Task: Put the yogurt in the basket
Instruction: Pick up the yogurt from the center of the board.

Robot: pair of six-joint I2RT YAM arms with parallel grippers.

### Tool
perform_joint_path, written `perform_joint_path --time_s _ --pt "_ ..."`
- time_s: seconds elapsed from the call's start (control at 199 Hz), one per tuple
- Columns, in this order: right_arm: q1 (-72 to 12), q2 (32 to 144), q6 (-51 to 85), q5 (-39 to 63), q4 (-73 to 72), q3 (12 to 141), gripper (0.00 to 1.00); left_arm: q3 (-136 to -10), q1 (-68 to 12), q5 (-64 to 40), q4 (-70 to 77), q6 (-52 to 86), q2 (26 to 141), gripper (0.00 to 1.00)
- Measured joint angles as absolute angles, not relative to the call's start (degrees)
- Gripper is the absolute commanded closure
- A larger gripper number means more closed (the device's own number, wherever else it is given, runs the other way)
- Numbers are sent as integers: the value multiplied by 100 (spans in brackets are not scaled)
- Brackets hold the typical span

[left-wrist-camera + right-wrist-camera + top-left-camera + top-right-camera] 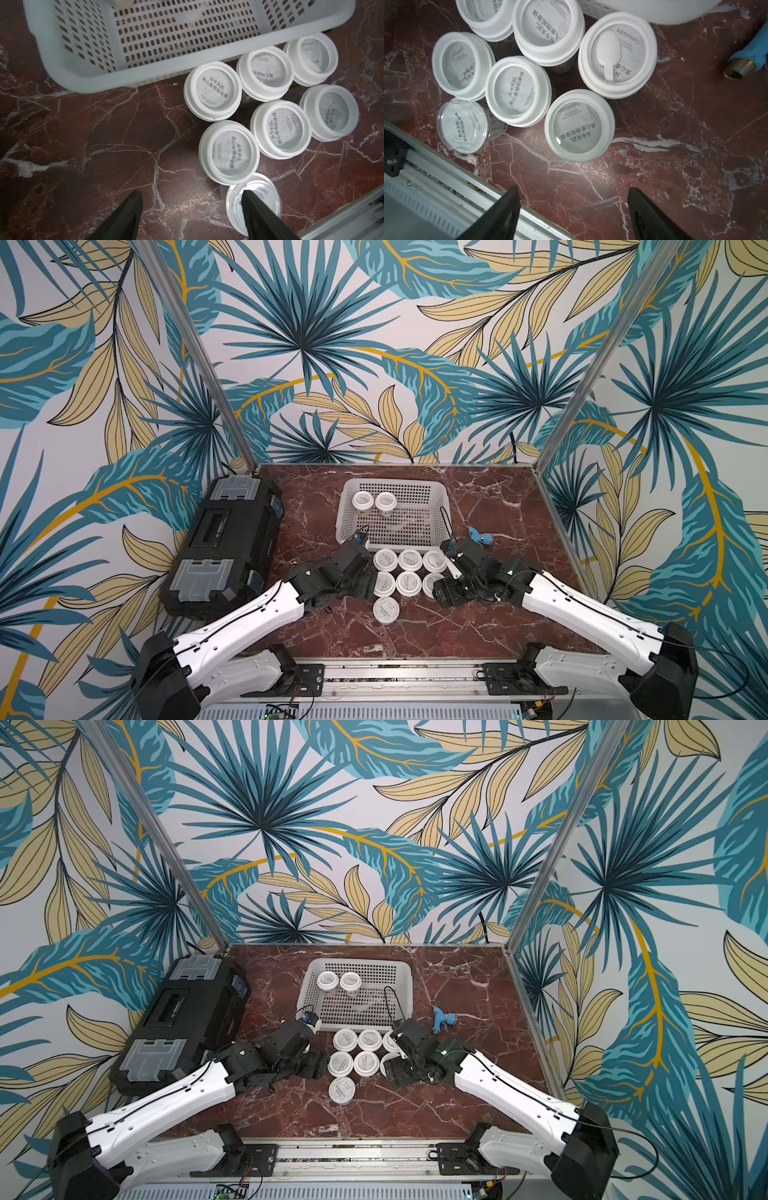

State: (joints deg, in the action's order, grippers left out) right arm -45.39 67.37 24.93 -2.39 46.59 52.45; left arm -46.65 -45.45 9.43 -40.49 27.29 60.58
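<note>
Left gripper [191,192], right gripper [573,188] open; yogurt jars [409,560] stand upright.

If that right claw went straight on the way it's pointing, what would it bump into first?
Most likely the nearest yogurt jar, dead ahead of the open right gripper, though depth is hard to judge.

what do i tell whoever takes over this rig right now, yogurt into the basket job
Left gripper: open, empty, low beside the seven yogurts on the table.
Right gripper: open, empty, on their other side.
Done: two yogurts stand in the basket, far left corner.
To do: those seven, clustered just in front of the basket.
</note>
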Motion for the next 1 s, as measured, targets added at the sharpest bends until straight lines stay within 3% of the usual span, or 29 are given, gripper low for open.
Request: perform_joint_path --time_s 0.536,0.998 --pt "-4853 7476 2534 -694 4657 5509 13 -3798 -3546 760 -3332 2687 4921 22" --pt "-4853 8029 2530 -779 4473 5607 13 -3553 -3376 471 -3100 2641 4783 22"
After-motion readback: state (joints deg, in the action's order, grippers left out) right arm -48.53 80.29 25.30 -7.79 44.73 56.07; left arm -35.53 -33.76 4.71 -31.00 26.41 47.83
